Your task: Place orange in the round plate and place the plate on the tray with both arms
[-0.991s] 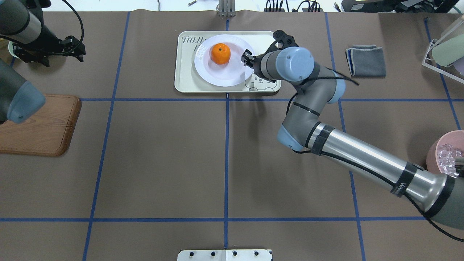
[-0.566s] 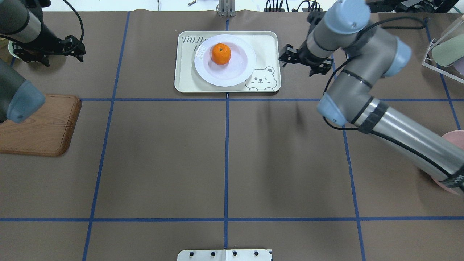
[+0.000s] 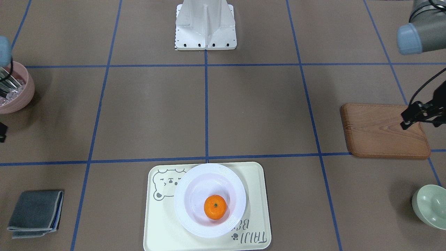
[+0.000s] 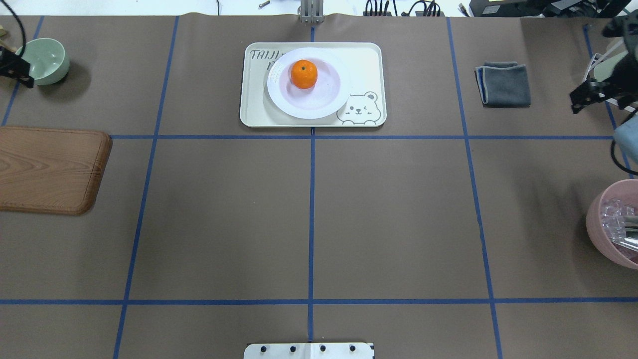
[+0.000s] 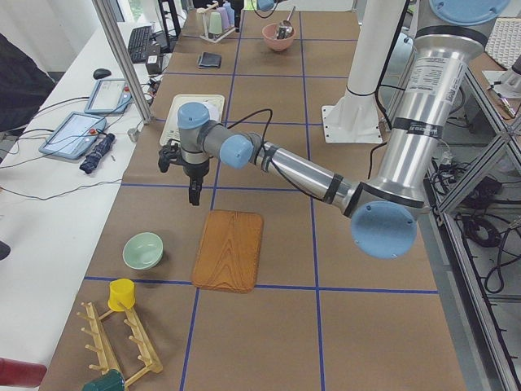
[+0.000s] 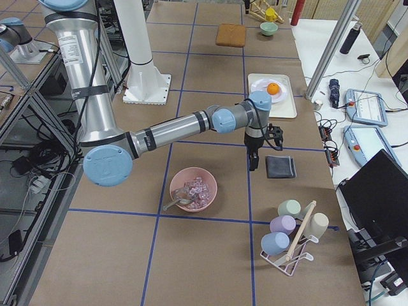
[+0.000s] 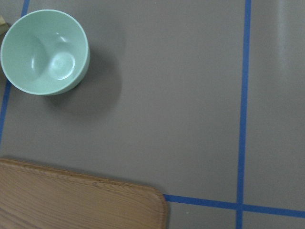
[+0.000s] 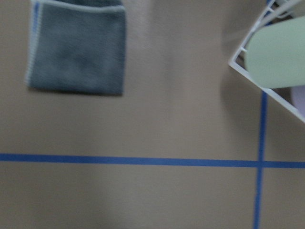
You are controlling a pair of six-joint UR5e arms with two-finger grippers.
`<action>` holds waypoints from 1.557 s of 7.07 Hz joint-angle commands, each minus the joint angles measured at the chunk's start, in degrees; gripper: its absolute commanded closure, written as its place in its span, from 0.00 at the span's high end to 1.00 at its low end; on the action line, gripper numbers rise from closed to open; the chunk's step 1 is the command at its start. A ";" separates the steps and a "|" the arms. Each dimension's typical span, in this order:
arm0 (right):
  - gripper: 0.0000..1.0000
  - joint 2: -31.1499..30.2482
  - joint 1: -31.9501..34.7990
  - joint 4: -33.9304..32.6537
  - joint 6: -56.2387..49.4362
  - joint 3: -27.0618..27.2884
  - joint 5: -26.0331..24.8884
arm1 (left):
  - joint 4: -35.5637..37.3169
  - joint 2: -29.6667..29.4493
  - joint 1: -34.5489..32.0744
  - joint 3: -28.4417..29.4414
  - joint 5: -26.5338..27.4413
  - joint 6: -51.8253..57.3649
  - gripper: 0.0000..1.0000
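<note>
The orange lies in the white round plate, and the plate rests on the cream bear tray at the far middle of the table. The front-facing view shows the same: orange, plate, tray. My right gripper hangs at the table's right edge, open and empty, well clear of the tray. Over the wooden board's end, my left gripper is open and holds nothing. Only a black corner of it shows at the overhead view's left edge.
A wooden board and a pale green bowl sit at the left. A folded grey cloth, a white cup rack and a pink bowl of clear pieces are at the right.
My right arm swung away from the plate's rim to the table's right edge. My left arm pulled back to the left edge, uncovering the green bowl. Plate and orange stayed put.
</note>
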 commanded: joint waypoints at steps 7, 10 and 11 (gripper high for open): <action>1.00 -12.59 16.78 -0.69 -19.74 -0.54 7.91 | 0.13 15.33 -14.17 2.35 -5.65 22.09 0.98; 1.00 -12.59 17.22 -0.69 -19.74 -0.54 7.91 | 0.13 15.33 -14.17 2.70 -5.56 22.09 0.98; 1.00 -12.51 17.30 -0.69 -19.74 -0.54 7.91 | 0.13 15.33 -14.26 2.78 -5.56 22.09 0.98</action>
